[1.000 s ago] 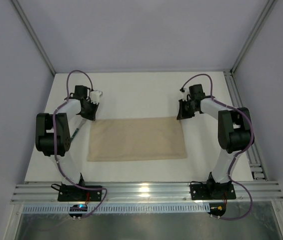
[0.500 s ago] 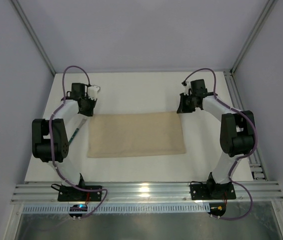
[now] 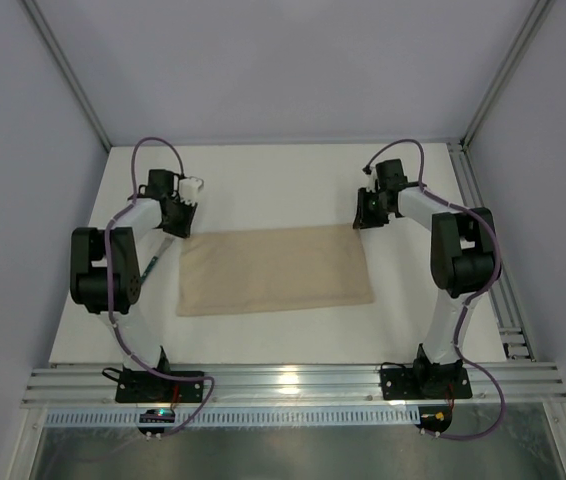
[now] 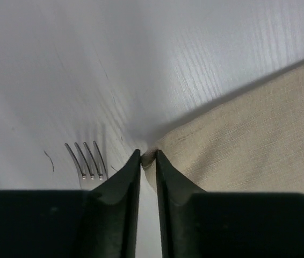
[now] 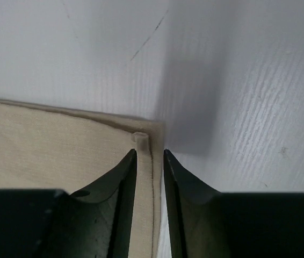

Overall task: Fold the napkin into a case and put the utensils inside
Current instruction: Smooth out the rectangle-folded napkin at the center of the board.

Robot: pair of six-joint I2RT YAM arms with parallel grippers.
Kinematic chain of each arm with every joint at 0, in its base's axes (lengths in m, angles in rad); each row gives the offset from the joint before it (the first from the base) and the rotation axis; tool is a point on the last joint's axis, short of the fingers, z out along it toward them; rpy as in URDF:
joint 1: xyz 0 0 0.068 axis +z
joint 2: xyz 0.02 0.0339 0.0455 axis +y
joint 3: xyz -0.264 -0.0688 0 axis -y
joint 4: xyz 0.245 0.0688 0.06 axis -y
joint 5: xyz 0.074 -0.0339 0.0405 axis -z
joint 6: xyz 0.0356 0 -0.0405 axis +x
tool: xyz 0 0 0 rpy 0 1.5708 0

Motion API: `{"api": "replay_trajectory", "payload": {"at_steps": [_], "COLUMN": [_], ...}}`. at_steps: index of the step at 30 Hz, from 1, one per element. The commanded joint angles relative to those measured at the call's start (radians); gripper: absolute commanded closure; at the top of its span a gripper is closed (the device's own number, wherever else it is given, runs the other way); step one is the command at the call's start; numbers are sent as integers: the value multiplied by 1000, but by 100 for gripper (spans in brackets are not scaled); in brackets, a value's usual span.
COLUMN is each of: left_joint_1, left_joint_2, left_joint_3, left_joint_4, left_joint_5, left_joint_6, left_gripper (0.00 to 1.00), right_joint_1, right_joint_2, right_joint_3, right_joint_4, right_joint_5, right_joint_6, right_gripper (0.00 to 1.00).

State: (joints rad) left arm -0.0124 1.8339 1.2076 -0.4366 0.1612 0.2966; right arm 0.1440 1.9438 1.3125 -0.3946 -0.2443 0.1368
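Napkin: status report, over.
Left gripper and right gripper slightly open, one at each far corner. Napkin flat, a wide rectangle. Fork beside its left edge, not touching.

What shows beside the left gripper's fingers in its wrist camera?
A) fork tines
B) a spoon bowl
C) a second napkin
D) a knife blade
A: silver fork tines lie on the table beside the left gripper, off the napkin.

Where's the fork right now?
The fork lies on the table just left of the napkin's far-left corner; the left wrist view shows its tines beside the left claw.
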Motion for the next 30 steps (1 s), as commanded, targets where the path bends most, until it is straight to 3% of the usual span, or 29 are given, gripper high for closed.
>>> {"api": "replay_trajectory", "payload": {"at_steps": [1,2,5,9,14,16,17,18,21,25,30], "left_joint_1": [8,9,8,8,6,-6,-27,-41,-106,-173,-207], "left_joint_2": [14,15,4,-56,-218,-274,-318,-340,-390,-403,-354], "left_joint_3": [35,36,41,43,-14,-48,-65,-104,-208,-330,-404], "left_joint_4": [32,33,35,6,-122,-190,-274,-318,-434,-450,-331], "left_joint_5": [-3,-8,-15,20,116,141,153,149,81,-8,-92], "left_joint_6": [3,3,-4,-10,-4,36,53,99,159,173,167], "left_gripper": [75,63,54,53,56,62,66,69,72,73,71], "right_joint_1": [-11,-11,-11,-6,55,98,159,195,345,482,496], "right_joint_2": [4,3,-26,-110,-322,-432,-463,-488,-546,-533,-476], "right_joint_3": [37,37,40,39,-106,-198,-228,-255,-376,-475,-601], "right_joint_4": [0,2,-1,-53,-87,-90,-90,-89,-47,97,257], "right_joint_5": [63,60,54,144,336,359,335,309,153,4,-43], "right_joint_6": [4,4,-6,-25,-6,7,15,29,87,196,323], "right_gripper": [68,64,59,56,56,60,66,78,93,96,96]}}
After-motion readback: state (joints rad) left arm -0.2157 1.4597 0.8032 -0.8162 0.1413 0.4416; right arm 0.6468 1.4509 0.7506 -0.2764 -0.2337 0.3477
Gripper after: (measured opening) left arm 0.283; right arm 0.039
